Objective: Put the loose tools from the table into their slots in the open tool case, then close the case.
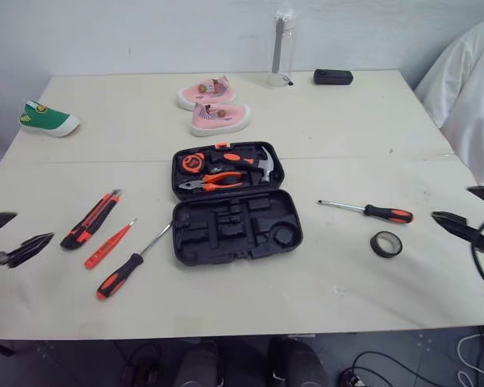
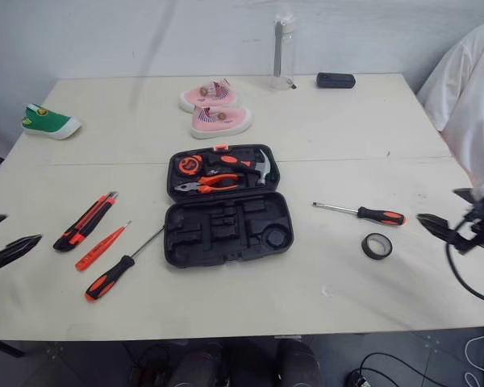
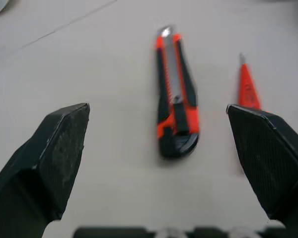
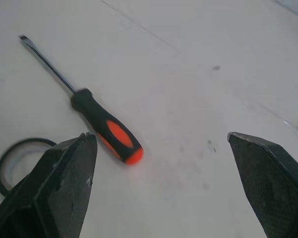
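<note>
The left jaws hang wide open and hold nothing, at the 9 o'clock edge of the pale counter [image 1: 323,306]. The black and orange plastic box-cutter knife [image 1: 91,218] lies flat at their 3 o'clock, near but not touching. Its long body runs from 7 o'clock to 1 o'clock. In the left wrist view it sits in line between the two black fingers [image 3: 54,148]. The left arm is much the nearer one to it. A thin orange tool [image 1: 109,244], maybe a tester pen, lies just beside the knife. The right jaws are wide open and empty too. The screwdriver with the black and orange handle [image 1: 371,212] lies at their 9 o'clock, handle end nearest. The open black plastic tool case [image 1: 236,227] sits in the middle, well apart from both.
</note>
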